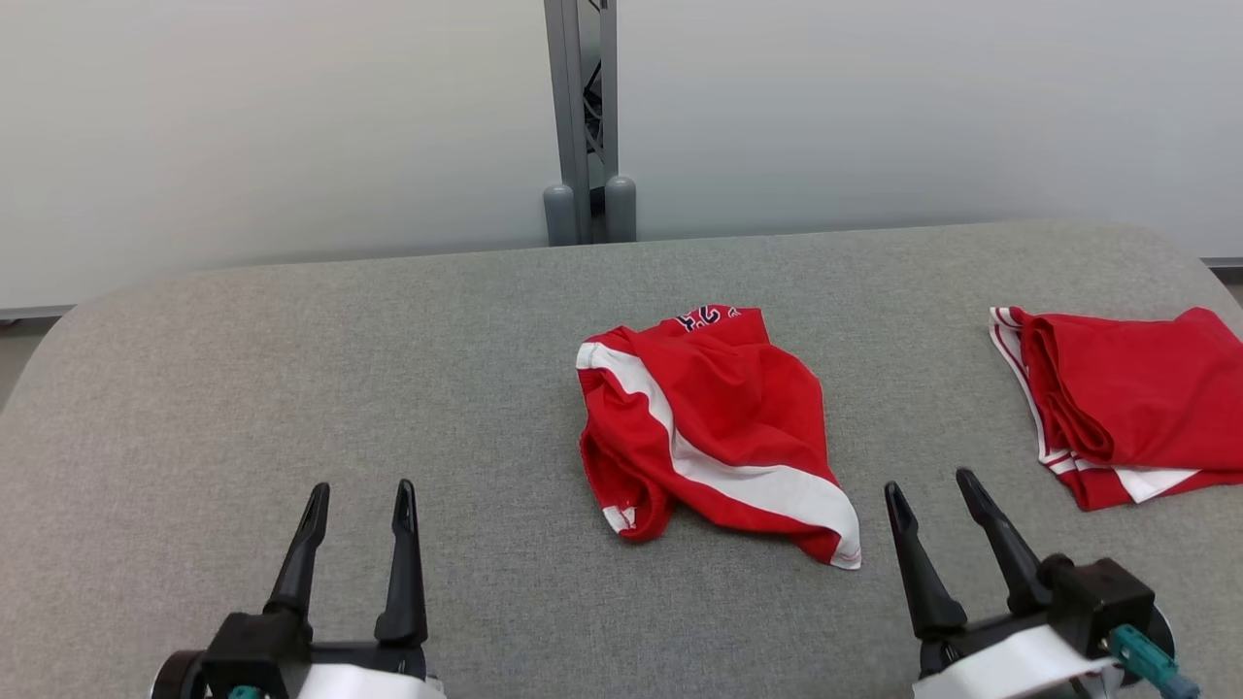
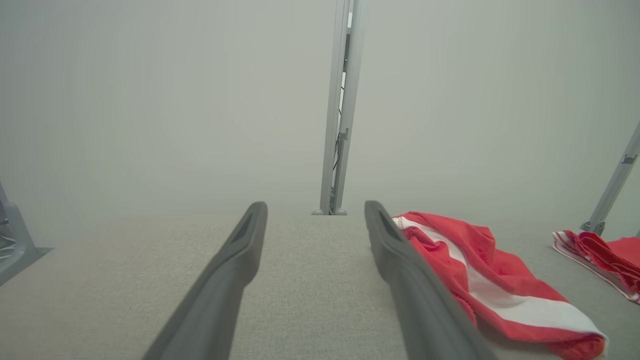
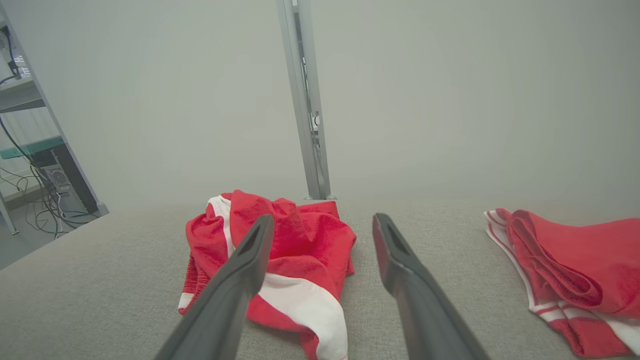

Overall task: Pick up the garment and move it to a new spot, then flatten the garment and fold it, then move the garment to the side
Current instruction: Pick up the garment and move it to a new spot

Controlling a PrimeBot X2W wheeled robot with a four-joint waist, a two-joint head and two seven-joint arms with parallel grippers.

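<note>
Rising from the lower left of the head view, the left gripper [image 1: 362, 485] stands with its two dark fingers spread apart and nothing between them. At the lower right, the right gripper [image 1: 927, 481] is likewise wide open and empty, with its fingers leaning toward the upper left. Both hover over the grey fabric-covered table [image 1: 291, 388], touching no cloth.

Just beyond them, at the centre of the frame, lies the crumpled red garment [image 1: 709, 427]. It is bunched in a loose heap, with a broad white band running diagonally across it and dark numerals showing at its far edge. Its nearest corner ends just left of the right gripper's fingertips, clear of them. In the right wrist view the heap sits behind the left finger; in the left wrist view it lies to the right of the right finger.

At the right edge of the head view, well apart from the heap, rests a second red garment [image 1: 1136, 398], folded, with thin white stripes along its hem.

Farther back, past the table's rounded far edge, a grey metal post [image 1: 581, 116] stands upright at top centre between pale wall panels [image 1: 272, 126].
</note>
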